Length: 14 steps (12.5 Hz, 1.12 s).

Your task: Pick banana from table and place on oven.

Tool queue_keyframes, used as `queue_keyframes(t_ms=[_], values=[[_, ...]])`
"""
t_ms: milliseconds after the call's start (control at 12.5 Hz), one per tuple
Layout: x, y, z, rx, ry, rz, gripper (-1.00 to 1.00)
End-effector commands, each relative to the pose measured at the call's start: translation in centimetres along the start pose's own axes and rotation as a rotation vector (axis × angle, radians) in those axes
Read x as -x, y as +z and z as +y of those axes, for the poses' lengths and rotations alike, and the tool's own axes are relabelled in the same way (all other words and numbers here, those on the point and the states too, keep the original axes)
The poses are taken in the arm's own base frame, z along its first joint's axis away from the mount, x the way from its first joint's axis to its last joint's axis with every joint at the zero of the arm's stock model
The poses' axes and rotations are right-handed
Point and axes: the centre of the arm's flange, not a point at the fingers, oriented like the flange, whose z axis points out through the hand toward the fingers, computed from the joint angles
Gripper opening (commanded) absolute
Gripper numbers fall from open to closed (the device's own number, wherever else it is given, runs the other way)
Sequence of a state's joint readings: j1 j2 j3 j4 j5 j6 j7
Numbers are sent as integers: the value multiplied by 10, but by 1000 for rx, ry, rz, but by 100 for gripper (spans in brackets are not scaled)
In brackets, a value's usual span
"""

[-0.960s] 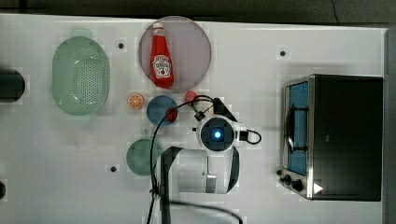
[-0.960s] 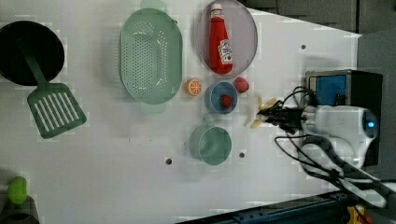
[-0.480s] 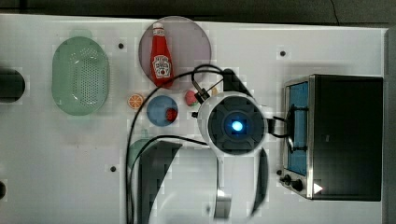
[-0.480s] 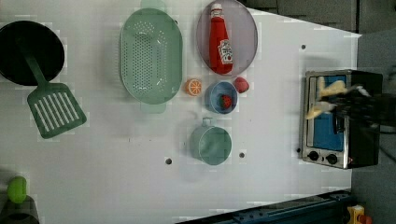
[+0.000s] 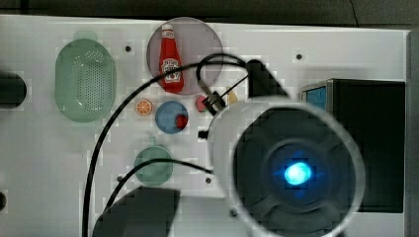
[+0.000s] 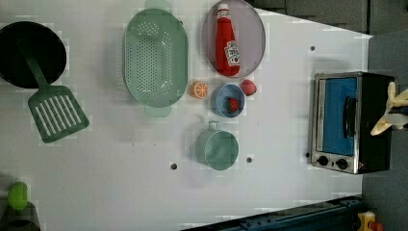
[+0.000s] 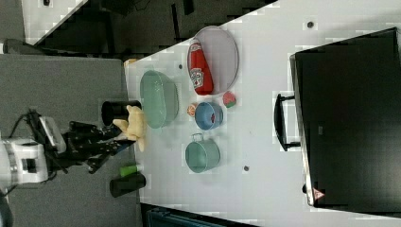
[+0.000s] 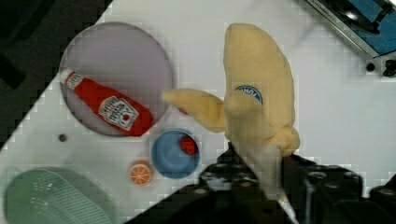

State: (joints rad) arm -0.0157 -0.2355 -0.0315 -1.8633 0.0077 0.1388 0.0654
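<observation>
The pale-yellow banana (image 8: 254, 98) hangs high in the air, with my gripper (image 8: 271, 168) shut on it. In the right view the gripper (image 7: 118, 135) holds the banana (image 7: 134, 125) far above the white table (image 7: 265, 156). In the left view the banana (image 6: 390, 110) appears at the frame's right edge, over the black top of the oven (image 6: 337, 120). The oven (image 5: 375, 148) stands at the top view's right, half hidden by my arm's wrist (image 5: 296, 173).
On the table (image 6: 120, 168) are a ketchup bottle (image 6: 227, 41) on a purple plate (image 6: 250, 29), a green colander (image 6: 155, 57), an orange slice (image 6: 198, 89), a blue bowl (image 6: 227, 100), a strawberry (image 6: 248, 87), a green cup (image 6: 219, 148), and a black pan (image 6: 29, 53) with a green spatula (image 6: 57, 113).
My arm has lifted the banana from beside the blue bowl and carried it almost straight up. The wrist now looms much larger in the top view.
</observation>
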Motion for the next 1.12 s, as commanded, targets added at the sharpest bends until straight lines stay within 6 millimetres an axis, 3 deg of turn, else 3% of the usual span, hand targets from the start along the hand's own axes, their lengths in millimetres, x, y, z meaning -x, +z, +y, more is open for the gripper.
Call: queue_keyframes(t_ms=[80, 240, 640, 800, 1040, 1120], values=[[-72, 44, 33, 82, 47, -39, -58], [-117, 60, 68, 95, 29, -51, -58], [-230, 98, 191, 105, -115, 41, -58], [-251, 123, 230, 146, -151, 20, -58], [-262, 158, 248, 171, -132, -36, -53], [-263, 165, 250, 176, -126, -47, -34]])
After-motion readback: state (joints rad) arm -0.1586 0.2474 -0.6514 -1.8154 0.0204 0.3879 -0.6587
